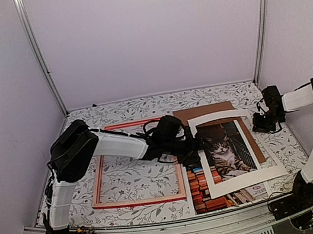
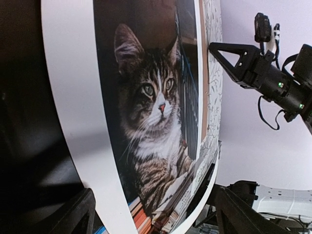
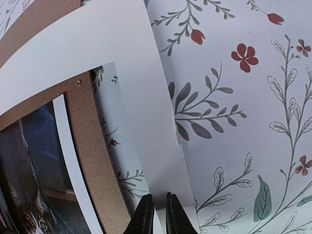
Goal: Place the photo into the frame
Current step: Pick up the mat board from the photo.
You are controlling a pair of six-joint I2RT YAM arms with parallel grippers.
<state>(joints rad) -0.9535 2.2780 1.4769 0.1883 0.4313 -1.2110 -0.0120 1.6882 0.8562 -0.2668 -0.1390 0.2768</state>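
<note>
The photo (image 1: 225, 152), a tabby cat above stacked books, lies right of centre under a white mat board (image 1: 273, 166). The cat shows through the mat's window and the books stick out at the lower left. The red frame (image 1: 141, 202) lies flat to the left. My left gripper (image 1: 194, 144) is at the left edge of mat and photo. In the left wrist view its fingers (image 2: 78, 214) stand wide apart, with the cat (image 2: 151, 107) and mat (image 2: 73, 97) between them. My right gripper (image 1: 263, 121) is shut on the mat's right edge (image 3: 156, 214).
A plain brown backing board (image 1: 203, 111) lies under the mat's far end and shows in the right wrist view (image 3: 92, 161). The table has a floral cloth (image 1: 142, 176). White walls and metal posts enclose the back and sides.
</note>
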